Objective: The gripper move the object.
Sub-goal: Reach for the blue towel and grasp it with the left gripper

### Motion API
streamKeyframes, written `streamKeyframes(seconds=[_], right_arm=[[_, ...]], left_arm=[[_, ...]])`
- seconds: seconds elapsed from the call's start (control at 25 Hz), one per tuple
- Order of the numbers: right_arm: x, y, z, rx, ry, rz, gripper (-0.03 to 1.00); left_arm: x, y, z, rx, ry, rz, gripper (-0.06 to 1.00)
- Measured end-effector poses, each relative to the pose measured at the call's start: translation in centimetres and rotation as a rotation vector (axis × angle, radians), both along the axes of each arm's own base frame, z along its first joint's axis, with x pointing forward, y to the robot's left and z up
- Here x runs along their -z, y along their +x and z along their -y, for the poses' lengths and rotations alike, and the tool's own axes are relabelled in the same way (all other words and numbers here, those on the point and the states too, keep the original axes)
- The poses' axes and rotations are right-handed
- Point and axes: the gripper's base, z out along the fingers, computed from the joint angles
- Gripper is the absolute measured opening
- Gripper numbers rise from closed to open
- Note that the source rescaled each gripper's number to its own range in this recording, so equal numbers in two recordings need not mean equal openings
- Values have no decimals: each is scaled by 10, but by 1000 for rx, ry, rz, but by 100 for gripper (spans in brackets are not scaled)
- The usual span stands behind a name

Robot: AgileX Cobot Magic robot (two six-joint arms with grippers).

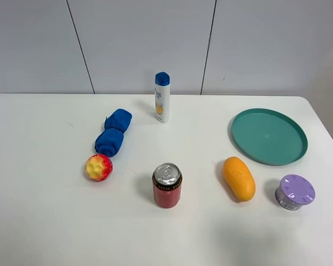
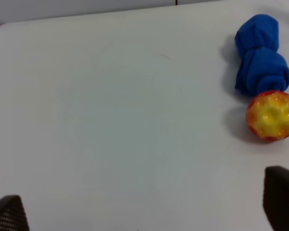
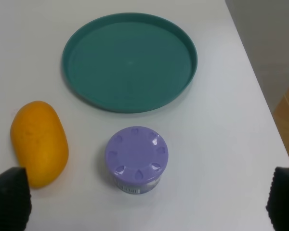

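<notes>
The bright-blue rolled cloth [image 1: 113, 133] lies on the white table at left of centre, two lumps end to end. It also shows in the left wrist view [image 2: 261, 60], beside a red-and-yellow ball. My left gripper [image 2: 144, 214] is open and empty, well short of the cloth; only its black fingertips [image 2: 282, 199] show. My right gripper [image 3: 147, 204] is open and empty, its black fingertips [image 3: 9, 199] well short of and above a purple-lidded jar. Neither arm shows in the exterior high view.
A red-and-yellow ball [image 1: 99, 167] touches the cloth's near end. A blue-capped white bottle [image 1: 162, 97] stands behind, a red soda can [image 1: 167, 185] in front. An orange mango [image 1: 238, 178], a purple-lidded jar [image 1: 294, 192] and a teal plate [image 1: 269, 136] lie to the right.
</notes>
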Motion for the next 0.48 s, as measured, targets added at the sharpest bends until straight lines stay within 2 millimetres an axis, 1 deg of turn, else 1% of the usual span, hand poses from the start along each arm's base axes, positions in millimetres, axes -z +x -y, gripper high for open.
streamKeyframes(seconds=[0.48], right_arm=[[0, 0, 0, 0, 0, 0, 100]], left_arm=[[0, 0, 0, 0, 0, 0, 99]])
